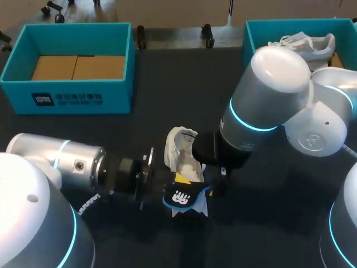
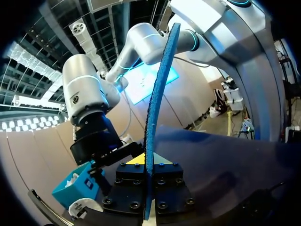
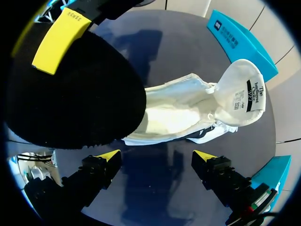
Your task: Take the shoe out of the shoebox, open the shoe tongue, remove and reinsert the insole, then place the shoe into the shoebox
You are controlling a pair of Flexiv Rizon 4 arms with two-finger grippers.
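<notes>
A white shoe [image 1: 179,146] lies on the dark table with its tongue [image 3: 241,92] folded back and its inside showing [image 3: 174,113]. My left gripper [image 1: 181,184] is shut on the blue and black insole [image 1: 188,198], held just in front of the shoe. In the left wrist view the insole [image 2: 157,94] stands edge-on between the fingers of that gripper [image 2: 148,165]. My right gripper [image 3: 155,160] hangs open above the shoe, close by the insole [image 3: 70,89], with nothing between its fingers. In the head view the right gripper [image 1: 216,167] is mostly hidden under its wrist.
A teal shoebox [image 1: 67,95] with a cardboard liner stands at the back left. A second teal shoebox [image 1: 248,33] at the back right holds another white shoe [image 1: 304,44]. My two arms meet over the table's middle.
</notes>
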